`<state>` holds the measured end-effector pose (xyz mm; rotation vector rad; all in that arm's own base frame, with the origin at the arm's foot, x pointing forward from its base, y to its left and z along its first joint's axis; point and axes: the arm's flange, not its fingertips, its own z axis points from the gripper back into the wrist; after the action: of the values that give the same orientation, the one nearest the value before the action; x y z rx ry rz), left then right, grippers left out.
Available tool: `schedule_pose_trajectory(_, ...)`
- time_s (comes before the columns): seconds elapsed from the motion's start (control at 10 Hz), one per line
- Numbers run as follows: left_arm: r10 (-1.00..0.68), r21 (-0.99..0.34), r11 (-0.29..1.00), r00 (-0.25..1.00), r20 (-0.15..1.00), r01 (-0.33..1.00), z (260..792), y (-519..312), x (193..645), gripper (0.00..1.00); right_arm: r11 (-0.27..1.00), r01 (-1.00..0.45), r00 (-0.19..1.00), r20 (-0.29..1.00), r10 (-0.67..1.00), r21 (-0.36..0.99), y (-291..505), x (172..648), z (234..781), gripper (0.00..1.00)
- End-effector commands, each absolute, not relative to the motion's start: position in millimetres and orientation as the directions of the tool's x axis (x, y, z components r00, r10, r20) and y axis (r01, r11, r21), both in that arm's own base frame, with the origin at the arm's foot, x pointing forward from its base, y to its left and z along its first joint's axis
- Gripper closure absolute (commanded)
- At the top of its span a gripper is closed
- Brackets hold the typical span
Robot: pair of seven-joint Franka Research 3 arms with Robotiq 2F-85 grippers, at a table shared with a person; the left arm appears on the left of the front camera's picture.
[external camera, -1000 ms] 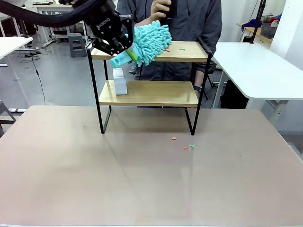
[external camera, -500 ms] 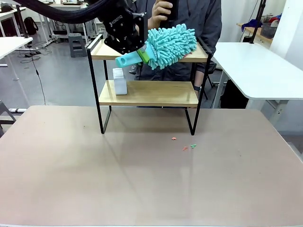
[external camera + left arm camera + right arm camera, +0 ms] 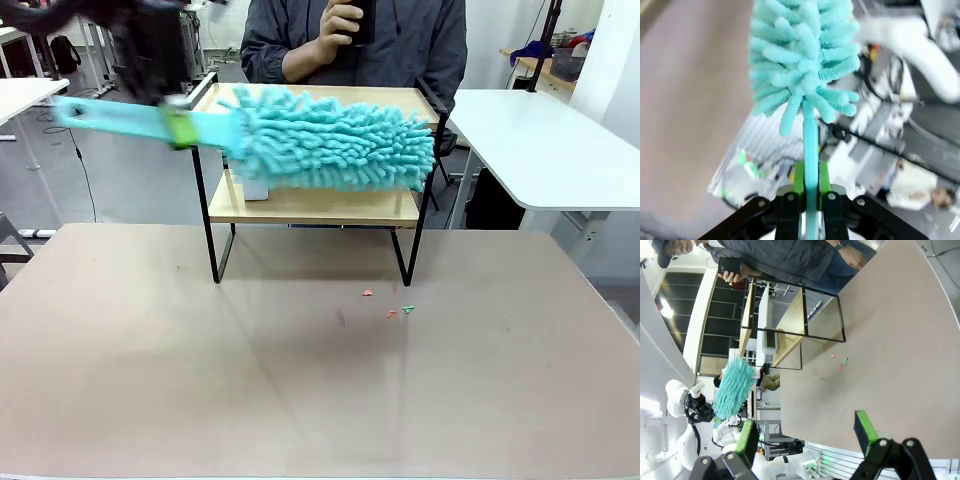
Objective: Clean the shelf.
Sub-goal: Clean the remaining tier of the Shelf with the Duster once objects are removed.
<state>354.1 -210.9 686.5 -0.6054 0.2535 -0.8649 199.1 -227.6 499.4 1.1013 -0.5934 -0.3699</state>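
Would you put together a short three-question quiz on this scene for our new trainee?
1. True or false: the right gripper is shut on the teal duster.
2. Where do the small coloured scraps lie? A: on the shelf's lower board. B: on the table in front of the shelf. C: caught in the duster.
3. Which gripper holds the duster's handle?
Key: 1 false, its jaws stand open; 2 B; 3 the left gripper.
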Motion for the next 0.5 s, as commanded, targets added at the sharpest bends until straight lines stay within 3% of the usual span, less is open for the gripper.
schedule_pose_trajectory(0.0,-0.815,-0.667,0.371,0.571,0.100,0.646,689,-173,336,0.88,0.411,-0.044,0.780,0.289,-0.555,0.910,-228,201,501,0.00)
schedule_pose_trajectory(0.4,-0.708,-0.745,0.281,0.655,0.265,0.605,693,-102,330,0.88,0.411,-0.044,0.780,0.289,-0.555,0.910,-228,201,501,0.00)
